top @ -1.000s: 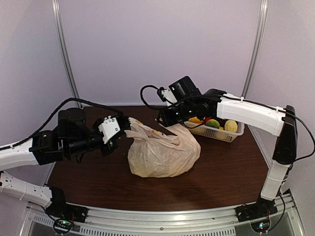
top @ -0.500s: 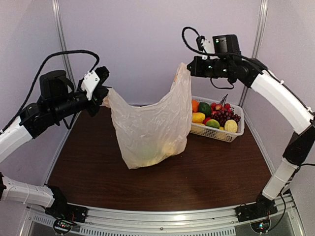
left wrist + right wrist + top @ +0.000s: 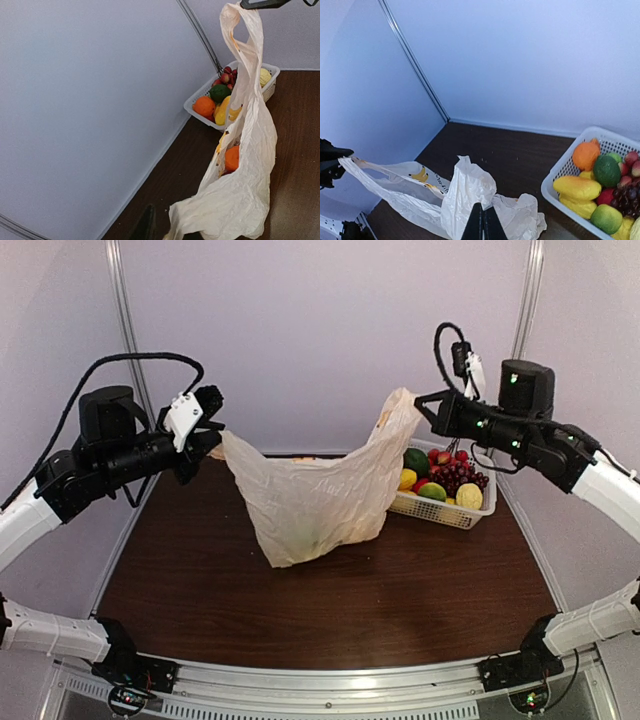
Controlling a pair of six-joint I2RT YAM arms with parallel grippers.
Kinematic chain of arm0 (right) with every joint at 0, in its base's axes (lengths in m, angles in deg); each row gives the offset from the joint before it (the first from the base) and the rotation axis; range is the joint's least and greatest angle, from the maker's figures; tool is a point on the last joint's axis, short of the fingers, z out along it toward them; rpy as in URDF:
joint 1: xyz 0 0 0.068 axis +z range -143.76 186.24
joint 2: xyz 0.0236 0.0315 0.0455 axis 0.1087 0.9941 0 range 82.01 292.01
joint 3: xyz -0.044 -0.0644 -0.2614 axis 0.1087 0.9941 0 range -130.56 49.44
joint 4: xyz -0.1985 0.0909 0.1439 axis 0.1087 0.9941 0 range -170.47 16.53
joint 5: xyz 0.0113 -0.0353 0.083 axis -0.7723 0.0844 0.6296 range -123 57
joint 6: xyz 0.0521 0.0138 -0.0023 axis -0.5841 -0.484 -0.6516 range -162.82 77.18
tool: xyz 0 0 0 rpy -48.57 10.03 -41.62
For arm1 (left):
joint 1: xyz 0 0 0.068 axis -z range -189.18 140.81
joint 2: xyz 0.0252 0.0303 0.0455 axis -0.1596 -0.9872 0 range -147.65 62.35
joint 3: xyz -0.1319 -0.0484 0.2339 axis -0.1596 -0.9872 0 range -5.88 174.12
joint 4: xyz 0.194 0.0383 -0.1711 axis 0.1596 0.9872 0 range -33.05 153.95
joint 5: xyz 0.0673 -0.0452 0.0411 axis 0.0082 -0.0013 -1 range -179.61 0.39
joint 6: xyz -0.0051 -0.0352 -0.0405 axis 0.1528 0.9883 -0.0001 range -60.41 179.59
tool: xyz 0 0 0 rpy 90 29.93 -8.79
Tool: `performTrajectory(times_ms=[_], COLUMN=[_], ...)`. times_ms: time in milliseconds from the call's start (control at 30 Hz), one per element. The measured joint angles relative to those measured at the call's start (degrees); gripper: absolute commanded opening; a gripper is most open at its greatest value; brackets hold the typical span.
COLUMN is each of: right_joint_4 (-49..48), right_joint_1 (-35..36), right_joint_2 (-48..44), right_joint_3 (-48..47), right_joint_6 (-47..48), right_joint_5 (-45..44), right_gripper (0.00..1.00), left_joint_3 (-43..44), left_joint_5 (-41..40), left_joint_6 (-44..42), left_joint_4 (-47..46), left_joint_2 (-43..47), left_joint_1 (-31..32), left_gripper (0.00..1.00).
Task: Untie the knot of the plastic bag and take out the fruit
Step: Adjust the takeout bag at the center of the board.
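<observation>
The cream plastic bag (image 3: 315, 495) hangs stretched between both raised grippers, its bottom low over the brown table. My left gripper (image 3: 212, 443) is slightly open at its left handle. In the left wrist view one dark finger (image 3: 146, 224) shows beside the bunched plastic (image 3: 235, 200). My right gripper (image 3: 424, 406) is shut on the right handle, its fingers pinching plastic (image 3: 483, 214). An orange fruit (image 3: 231, 158) shows through the bag's mouth, and a faint greenish shape (image 3: 313, 537) sits at its bottom. The knot is out of view.
A white lattice basket (image 3: 440, 512) stands at the back right of the table, just behind the bag, holding orange, green and yellow fruit and dark grapes. The basket (image 3: 555, 197) lies below and behind my right gripper. Grey walls close the back and sides.
A second ago the bag lay slumped on the table with both grippers low at it. Both arms have lifted it, and the right gripper has since swung right and lower, stretching the bag wide.
</observation>
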Motion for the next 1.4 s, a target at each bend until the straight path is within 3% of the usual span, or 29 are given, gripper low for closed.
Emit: performTrajectory(times_ms=[67, 133, 267, 433, 700, 967, 1167, 1400], right_joint_4=[-1.09, -1.09, -1.22, -2.78, -4.92, -4.98, -5.03, -5.03], right_joint_1=[0.55, 1.46, 2.97, 3.54, 3.80, 3.91, 3.91, 3.91], right_joint_2=[0.48, 0.76, 0.33, -1.57, -2.01, -2.01, -2.01, -2.01], right_joint_3=[8.28, 11.69, 16.35, 17.18, 18.60, 18.69, 18.69, 18.69], right_joint_6=[-1.68, -2.21, -3.19, -3.52, -3.56, -3.50, -3.13, -2.82], right_joint_5=[2.69, 3.89, 5.77, 6.23, 4.90, 2.91, 2.43, 2.40], right_gripper=[0.00, 0.00, 0.00, 0.00, 0.00, 0.00, 0.00, 0.00], left_joint_3=[-2.14, -3.85, -5.86, -6.51, -6.49, -8.41, -9.51, -10.88], left_joint_5=[1.60, 3.52, 7.13, 8.35, 6.82, 11.85, 15.21, 14.38], left_joint_6=[1.46, 3.39, 10.36, 25.16, 53.05, 68.28, 72.65, 66.62], left_joint_4=[0.96, 1.55, 2.12, 1.70, 0.24, -0.50, -1.42, -4.48], left_joint_2=[-0.39, -0.48, 0.13, 4.04, 9.81, 7.17, 4.63, 2.73], left_joint_1=[0.00, 0.00, 0.00, 0.00, 0.00, 0.00, 0.09, 2.58], left_gripper=[0.58, 0.72, 0.88, 0.97, 0.97, 0.97, 0.98, 0.98])
